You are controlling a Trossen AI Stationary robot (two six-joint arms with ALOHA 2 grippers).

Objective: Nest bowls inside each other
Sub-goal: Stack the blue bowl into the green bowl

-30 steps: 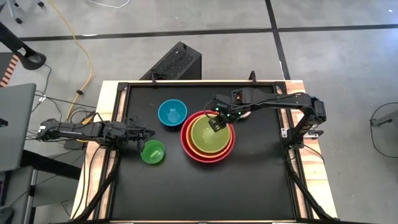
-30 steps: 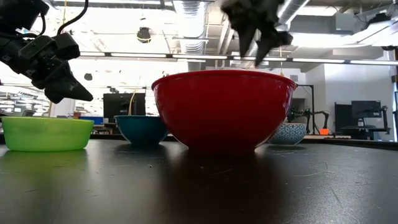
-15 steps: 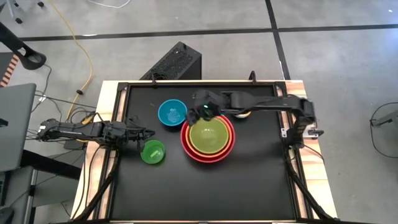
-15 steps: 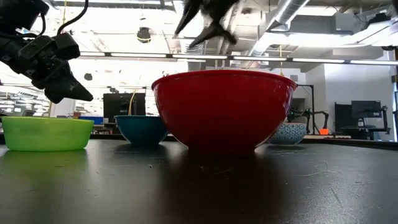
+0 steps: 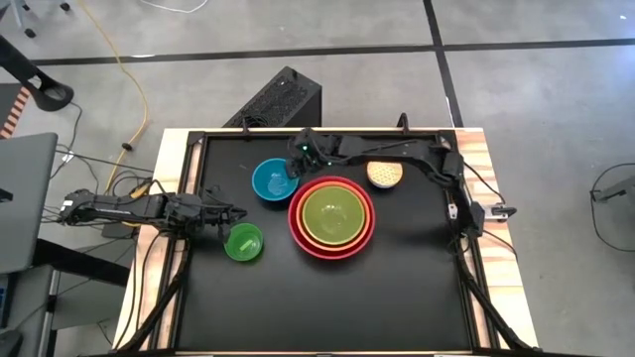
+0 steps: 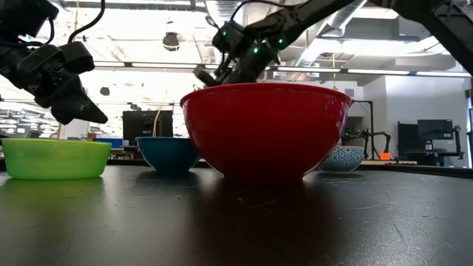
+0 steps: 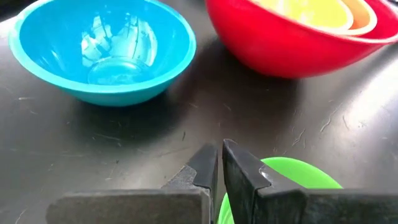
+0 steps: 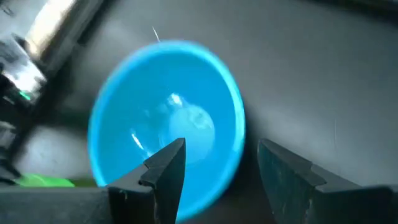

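The large red bowl (image 5: 331, 217) stands mid-table with the orange bowl (image 5: 362, 231) and the lime green bowl (image 5: 331, 215) nested inside it. The blue bowl (image 5: 275, 180) stands on its base just left of the stack. My right gripper (image 8: 217, 149) hovers open over the blue bowl's (image 8: 165, 124) right rim, tipped downward, touching nothing. The smallest bright green bowl (image 5: 244, 242) sits at the near left, and my left gripper (image 7: 214, 155) waits shut just above its far edge. The speckled tan bowl (image 5: 385, 175) rests at the far right.
A raised black frame (image 5: 194, 149) borders the dark table. The near half of the table (image 5: 327, 307) holds no objects. My right arm (image 5: 397, 154) stretches across the far side, passing beside the speckled bowl.
My right gripper has swung from above the lime green bowl in the stack toward the table's left and far side, dropping and tipping down until it hangs over the blue bowl. Its fingers stayed open. The bowls have not moved.
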